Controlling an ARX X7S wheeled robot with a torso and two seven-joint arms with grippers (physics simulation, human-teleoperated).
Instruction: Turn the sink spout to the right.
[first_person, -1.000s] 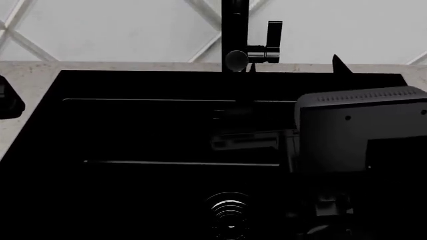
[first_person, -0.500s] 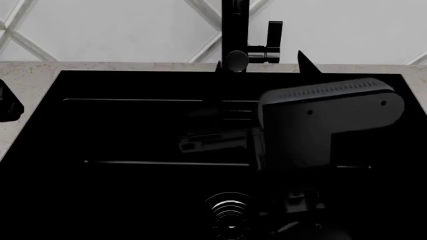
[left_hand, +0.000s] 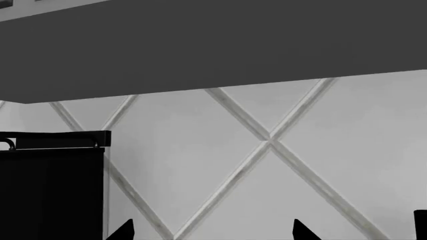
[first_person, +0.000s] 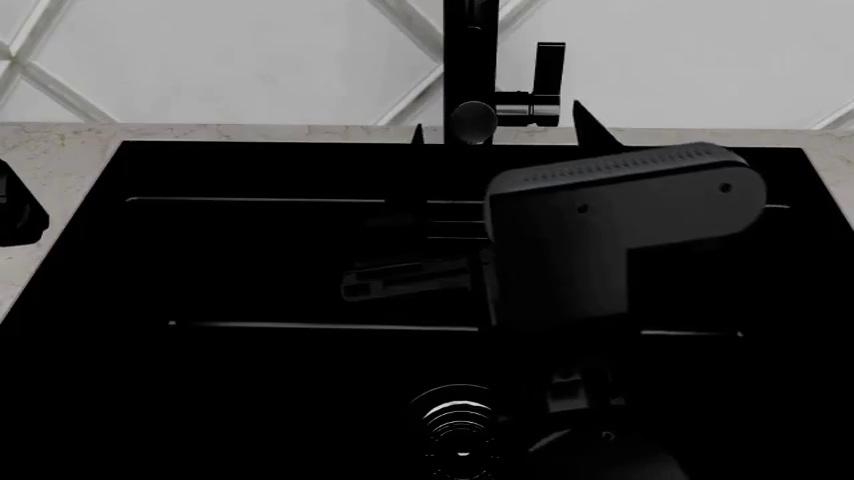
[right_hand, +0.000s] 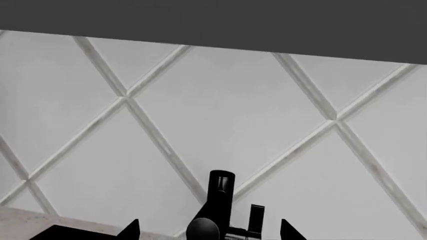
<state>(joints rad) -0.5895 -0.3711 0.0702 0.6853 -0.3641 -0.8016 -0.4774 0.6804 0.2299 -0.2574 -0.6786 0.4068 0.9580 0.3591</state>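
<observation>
The sink spout (first_person: 470, 50) rises as a slim black column behind the sink (first_person: 267, 170), and its top runs out of the head view. Its long arm does not stand out against the black basin. My right gripper (first_person: 501, 125) is open, one pointed fingertip on each side of the column's foot, touching nothing. In the right wrist view the sink spout (right_hand: 221, 197) stands between the tips of the right gripper (right_hand: 208, 231). My left gripper (left_hand: 213, 232) is open and faces the tiled wall, away from the spout.
A short black side lever (first_person: 549, 70) with a grey round cap (first_person: 471, 120) sits right beside the column. The round metal drain (first_person: 461, 425) lies at the basin's near side. A pale stone counter (first_person: 54, 150) frames the sink. A black block (left_hand: 53, 190) stands near the left gripper.
My right arm has swung left and toward the back wall. Its fingertips moved from right of the faucet to either side of the column. The spout has not visibly turned.
</observation>
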